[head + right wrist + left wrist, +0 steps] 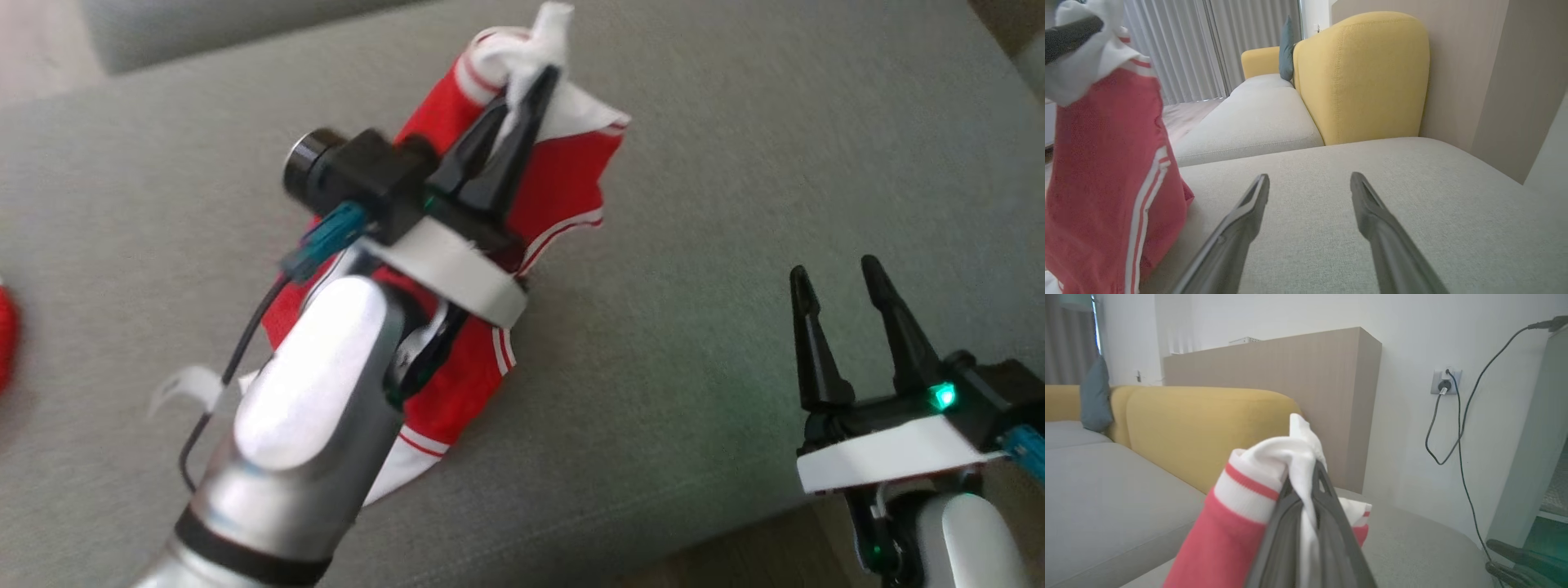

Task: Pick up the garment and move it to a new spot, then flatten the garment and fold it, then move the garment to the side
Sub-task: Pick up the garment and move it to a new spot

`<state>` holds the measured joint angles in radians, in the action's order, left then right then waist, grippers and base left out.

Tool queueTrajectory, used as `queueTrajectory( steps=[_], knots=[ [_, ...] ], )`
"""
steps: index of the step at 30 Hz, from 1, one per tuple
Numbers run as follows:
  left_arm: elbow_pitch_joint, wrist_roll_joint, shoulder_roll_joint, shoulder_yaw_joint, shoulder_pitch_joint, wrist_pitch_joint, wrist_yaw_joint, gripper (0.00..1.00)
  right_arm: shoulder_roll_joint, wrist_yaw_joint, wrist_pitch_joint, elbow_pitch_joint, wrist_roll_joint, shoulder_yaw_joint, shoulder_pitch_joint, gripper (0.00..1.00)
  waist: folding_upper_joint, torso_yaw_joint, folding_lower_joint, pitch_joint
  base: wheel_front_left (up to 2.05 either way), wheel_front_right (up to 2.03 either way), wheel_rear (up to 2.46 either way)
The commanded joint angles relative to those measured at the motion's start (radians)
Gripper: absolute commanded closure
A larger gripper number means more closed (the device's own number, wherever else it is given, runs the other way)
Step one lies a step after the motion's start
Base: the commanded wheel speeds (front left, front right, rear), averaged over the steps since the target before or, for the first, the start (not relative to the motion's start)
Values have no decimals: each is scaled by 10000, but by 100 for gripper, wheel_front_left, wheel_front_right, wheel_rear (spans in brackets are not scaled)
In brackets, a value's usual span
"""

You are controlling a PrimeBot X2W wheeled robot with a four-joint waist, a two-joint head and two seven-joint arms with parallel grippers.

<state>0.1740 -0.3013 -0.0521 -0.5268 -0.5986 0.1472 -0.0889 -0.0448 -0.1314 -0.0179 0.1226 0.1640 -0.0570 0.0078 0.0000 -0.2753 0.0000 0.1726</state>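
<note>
The left hand [528,91] is shut on the garment [563,180], which hangs upright over the sofa [735,122], left of the right hand [835,269], wide open and empty near the front edge.

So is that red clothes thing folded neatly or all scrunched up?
Scrunched up: the garment hangs bunched from the shut left gripper, not folded.

Head view steeply down onto grey seat [735,163]; wrist views low along it, garment [571,188] in all.

One red-and-white garment [571,180], one more red thing partly in view, two end effectors [526,88] [834,268], one teal cushion [1286,49], one wall socket [1445,381], one sofa [735,163].
</note>
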Motion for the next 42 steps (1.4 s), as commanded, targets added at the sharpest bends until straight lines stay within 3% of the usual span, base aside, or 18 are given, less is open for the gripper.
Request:
queueTrajectory(
  steps=[1, 8, 15, 16, 17, 18, 22, 26, 33, 42],
  knots=[
    [-125, -48, -40, 97, -746, 68, -21, 100, -54, 7, -177, 411, 132, -211, -453, 0, 0, -684, 0, 816, 0, 0, 0],
    [1510, -361, 3, -1026, -968, -466, -181, 100, -54, 7, -489, 359, 424, -368, -579, 0, 0, -941, 0, 1463, 0, 0, 0],
    [2664, -591, 12, -1943, -964, -610, -314, 100, -54, 7, -631, 228, 452, -352, -711, 0, 0, -711, 0, 1585, 0, 0, 0],
    [2728, -639, 12, -2043, -960, -570, -326, 82, -54, 7, -643, 203, 451, -325, -711, 0, 0, -626, 0, 1566, 0, 0, 0],
    [2771, -750, 13, -2166, -926, -574, -344, 21, -54, 7, -652, 179, 427, -289, -712, 0, 0, -534, 0, 1530, 0, 0, 0],
    [2711, -837, 14, -2265, -911, -447, -358, 0, -54, 7, -652, 155, 401, -253, -714, 0, 0, -445, 0, 1480, 0, 0, 0],
    [2260, -907, -21, -2462, -680, 181, -362, 0, -54, 7, -581, 154, 418, -234, -734, 0, 0, -27, 0, 1166, 0, 0, 0],
    [1597, -836, -375, -2335, -194, 588, -81, 0, -54, 7, -448, 247, 241, -177, -714, 0, 0, 464, 0, 778, 0, 0, 0],
    [795, -1004, -1276, -1494, 723, 858, 749, 0, -54, 7, -183, 365, 30, -40, -621, 0, 0, 1226, 0, 280, 0, 0, 0],
    [180, -1451, -2326, 353, 1982, 1109, 1917, 0, -54, 7, 147, 438, -159, 146, -458, 0, 0, 2089, 0, -167, 0, 0, 0]
  ],
)
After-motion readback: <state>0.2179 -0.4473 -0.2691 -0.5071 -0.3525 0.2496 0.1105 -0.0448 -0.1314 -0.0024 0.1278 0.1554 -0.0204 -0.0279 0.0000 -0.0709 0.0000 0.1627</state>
